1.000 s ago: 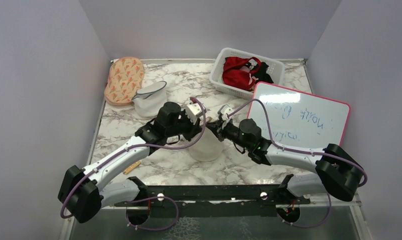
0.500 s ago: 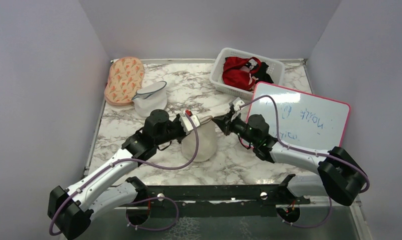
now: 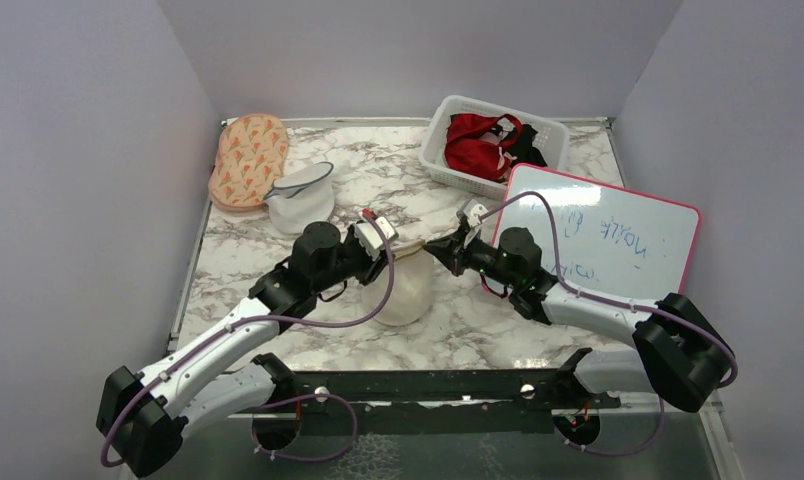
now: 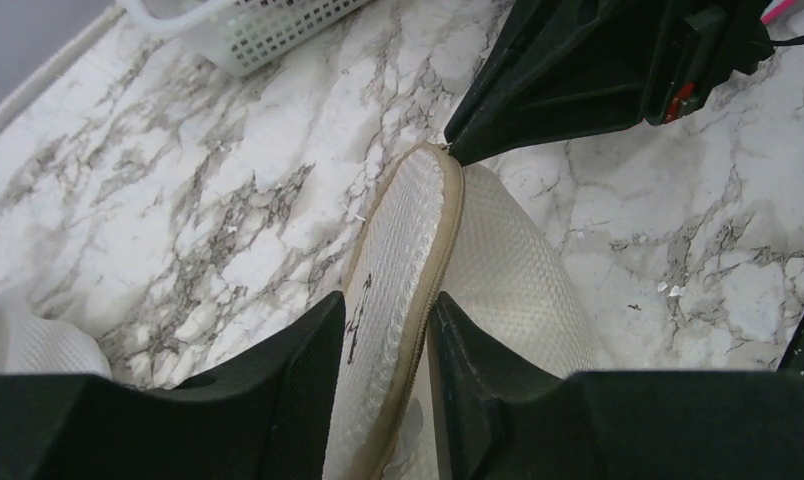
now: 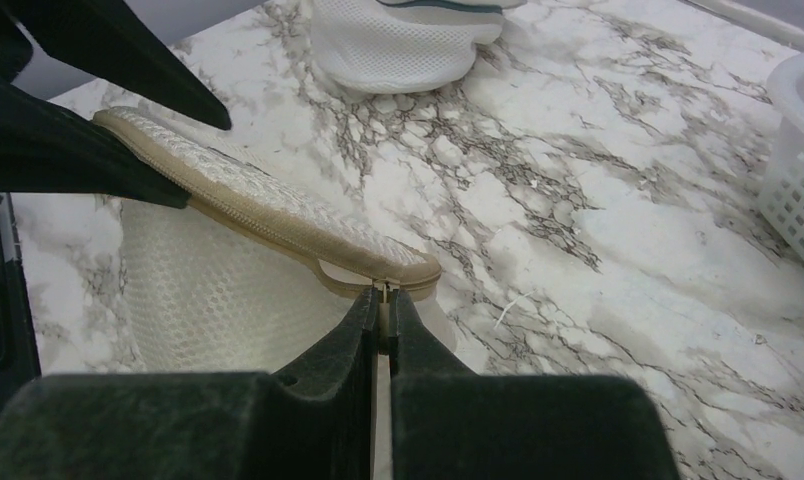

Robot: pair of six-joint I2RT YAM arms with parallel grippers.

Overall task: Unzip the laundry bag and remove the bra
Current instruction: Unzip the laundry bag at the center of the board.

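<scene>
laundry bag, cream, on marble table: zip pull pinched by closed right gripper; rim straddled by parted left gripper.

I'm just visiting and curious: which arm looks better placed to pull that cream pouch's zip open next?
Right. The right gripper is shut on the zipper pull of the laundry bag; the left gripper only straddles its rim.

left gripper jaws parted on laundry bag rim, left arm drawn back, right wrist swung rightward
</scene>
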